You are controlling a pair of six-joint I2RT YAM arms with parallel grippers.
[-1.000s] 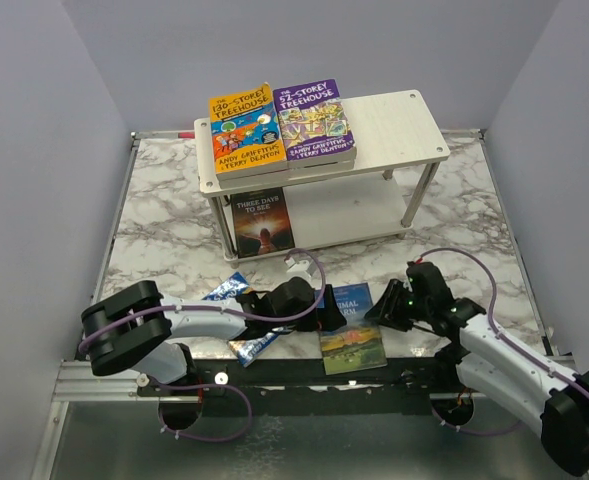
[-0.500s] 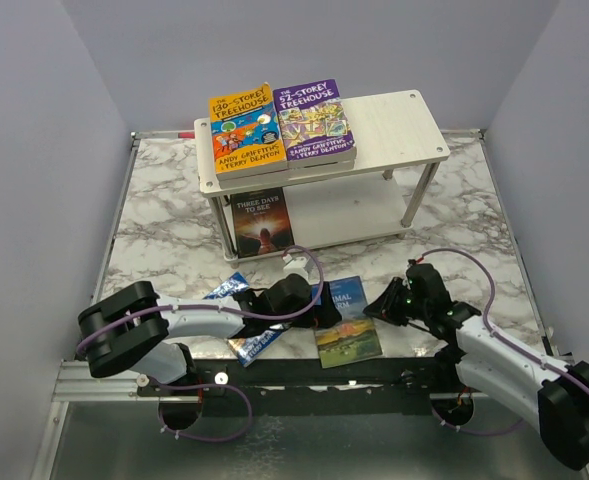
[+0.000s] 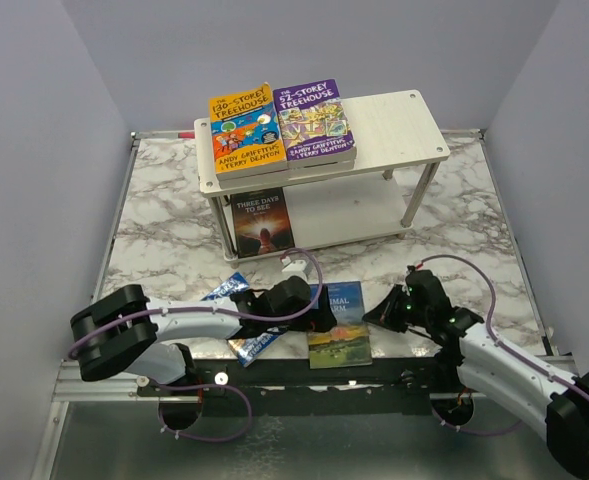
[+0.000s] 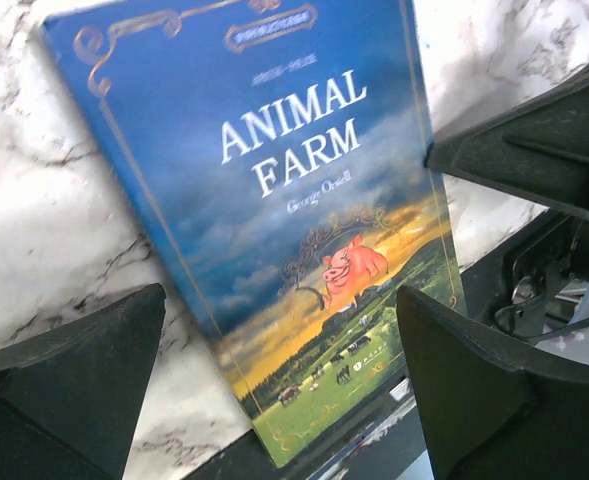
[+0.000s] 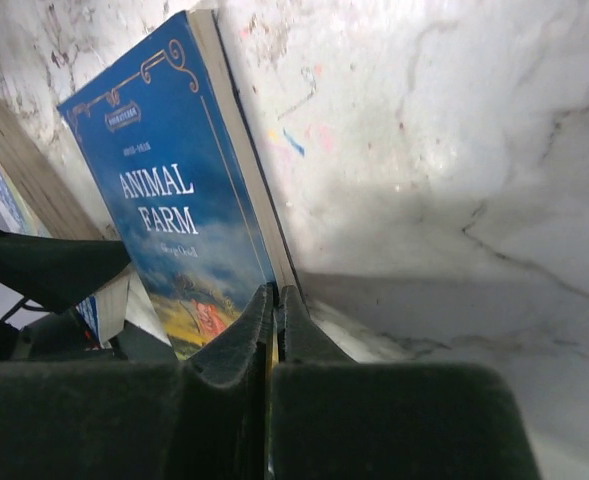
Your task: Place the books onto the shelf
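The blue "Animal Farm" book [image 3: 341, 325] lies flat at the table's near edge, with its lower corner over the black rail. My right gripper [image 3: 381, 314] is shut against that book's right edge; in the right wrist view the Animal Farm book [image 5: 174, 220] runs up to the pinched right gripper [image 5: 276, 292]. My left gripper [image 3: 316, 312] stands open low over the book's left side. In the left wrist view the Animal Farm book [image 4: 294, 200] lies below the wide-apart left gripper [image 4: 282, 300]. The shelf [image 3: 394, 125] carries an orange Treehouse book [image 3: 244, 130] and a purple Treehouse book [image 3: 314, 120] on top.
A dark "Three Days to See" book [image 3: 262, 222] leans on the shelf's lower board. A blue-covered book [image 3: 229, 289] lies partly hidden under my left arm. Grey walls close in the marble table [image 3: 174, 230] on three sides.
My right gripper has closed against the Animal Farm book's right edge. The book has slid a little to the left and toward the near edge.
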